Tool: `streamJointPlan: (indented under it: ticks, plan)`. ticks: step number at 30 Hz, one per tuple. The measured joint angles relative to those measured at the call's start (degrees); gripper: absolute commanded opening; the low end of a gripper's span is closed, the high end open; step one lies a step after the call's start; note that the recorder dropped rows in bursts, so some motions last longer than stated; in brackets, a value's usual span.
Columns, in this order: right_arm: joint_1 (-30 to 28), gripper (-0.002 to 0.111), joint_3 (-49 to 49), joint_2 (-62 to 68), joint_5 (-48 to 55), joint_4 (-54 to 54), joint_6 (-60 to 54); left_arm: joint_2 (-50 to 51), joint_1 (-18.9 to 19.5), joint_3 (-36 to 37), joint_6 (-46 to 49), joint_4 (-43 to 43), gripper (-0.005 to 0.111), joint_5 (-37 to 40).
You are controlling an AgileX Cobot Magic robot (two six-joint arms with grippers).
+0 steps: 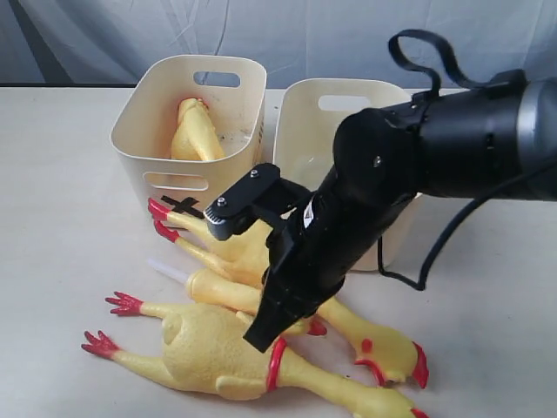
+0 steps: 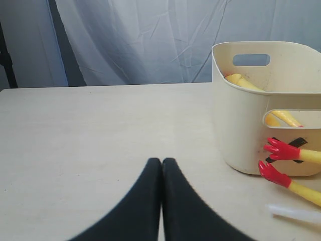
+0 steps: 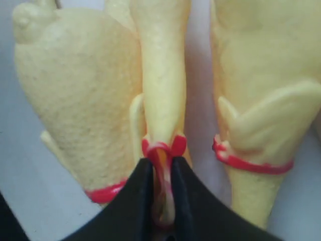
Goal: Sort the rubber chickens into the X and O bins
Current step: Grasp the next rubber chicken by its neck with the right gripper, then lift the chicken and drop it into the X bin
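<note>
Three rubber chickens lie on the table in front of the bins: a plump one (image 1: 204,348) nearest the front, a slim one (image 1: 222,292) in the middle, and another (image 1: 239,252) behind it with red feet (image 1: 161,218) by the X bin (image 1: 144,131). A fourth chicken (image 1: 196,131) stands inside the X bin. The second bin (image 1: 300,113) has its mark hidden by the arm. My right gripper (image 3: 162,170) is shut on the slim chicken's head. My left gripper (image 2: 161,163) is shut and holds nothing, well above bare table beside the X bin (image 2: 251,130).
My right arm (image 1: 435,148) reaches over the second bin and covers its front. A clear plastic strip (image 1: 165,270) lies on the table by the chickens' feet. Grey cloth hangs behind the table.
</note>
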Motion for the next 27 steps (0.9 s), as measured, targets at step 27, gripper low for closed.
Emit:
streamJointPlan:
  ticks: [27]
  plan:
    - [0.09, 0.023, -8.21, 11.63, -70.01, 15.66, 26.45, 0.0, 0.0, 0.0, 0.0, 0.0, 0.0, 0.0]
